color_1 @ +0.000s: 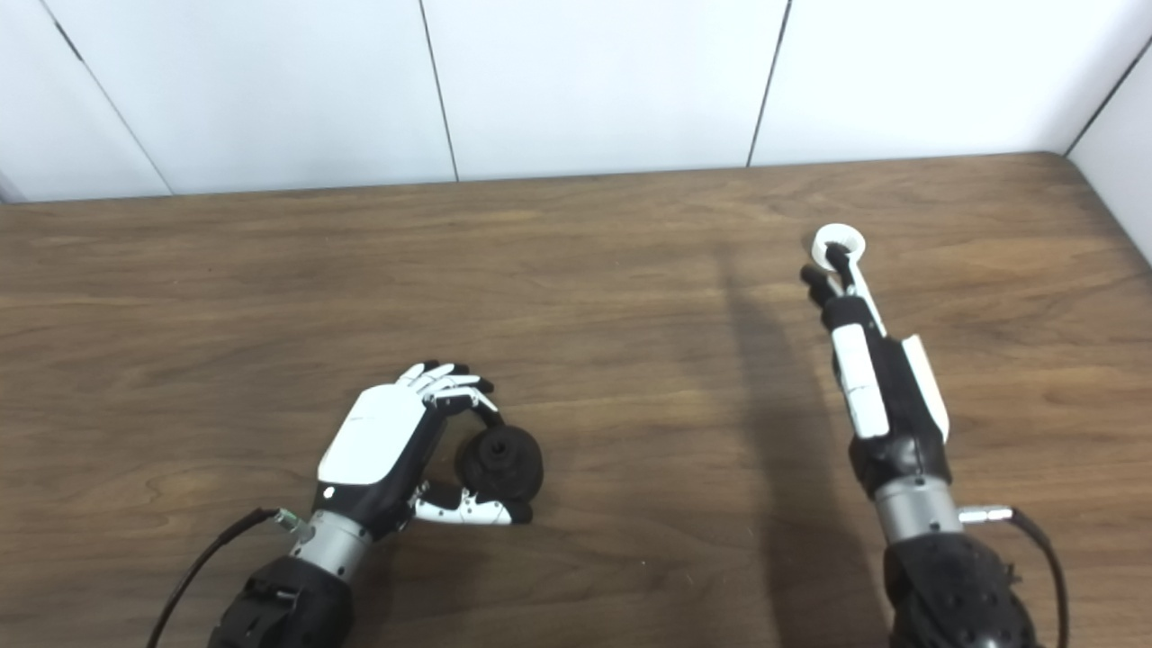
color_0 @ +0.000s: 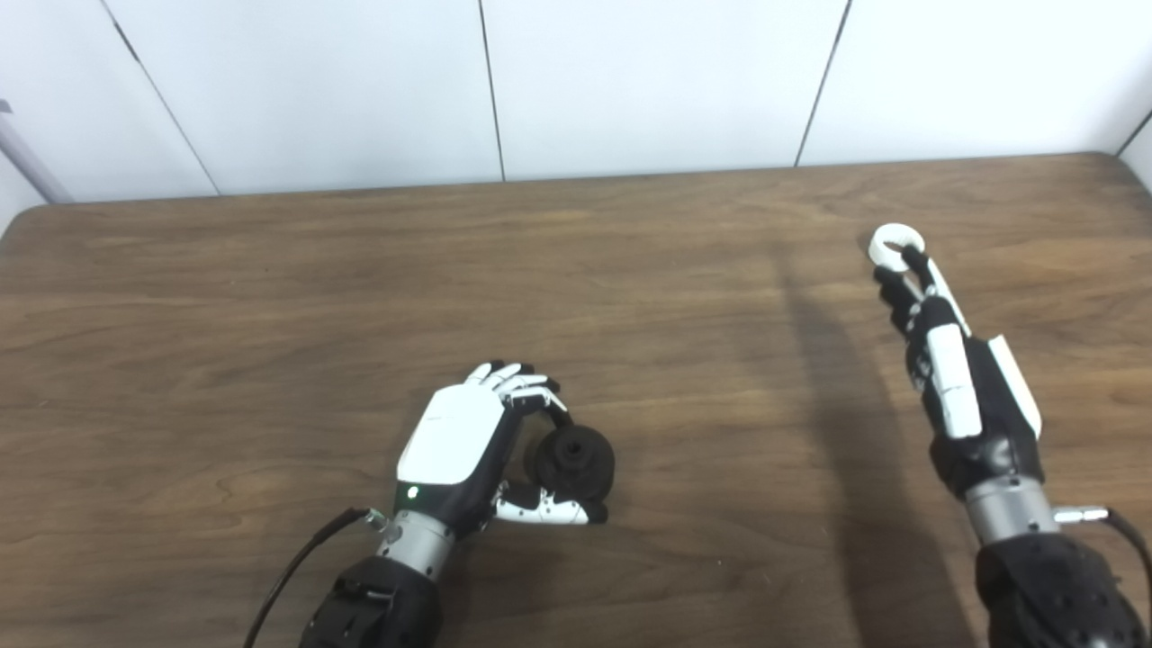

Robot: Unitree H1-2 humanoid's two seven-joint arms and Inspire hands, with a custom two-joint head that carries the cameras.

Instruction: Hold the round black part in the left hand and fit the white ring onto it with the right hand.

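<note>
Bench (color_0: 270, 270): a brown wood-grain top is seen, backed by a white panelled wall (color_0: 630, 81).

Black part (color_0: 573, 461): a round black piece with a raised hub is seen low on the bench, well short of its middle; whether it rests on the bench or is lifted just clear cannot be told.

Left robot hand (color_0: 468, 441): it is placed just left of the black part. The fingers (color_0: 517, 382) are curled over the part's far side and the thumb (color_0: 549, 511) is laid along its near side, so the part is clamped between them.

White ring (color_0: 895, 243): it is found far to the right of the black part and further back on the bench, well apart from it. Whether it lies on the bench or is raised cannot be told.

Right robot hand (color_1: 864, 360): it is stretched out towards the back of the bench, edge-on to the cameras. One dark fingertip (color_1: 839, 255) is seen at the ring's opening, and the other fingers are bunched just beside the ring. Whether the ring is actually gripped cannot be told.

Cables: a black lead (color_0: 297, 558) is seen at the left wrist and another (color_1: 1044, 549) at the right wrist.
</note>
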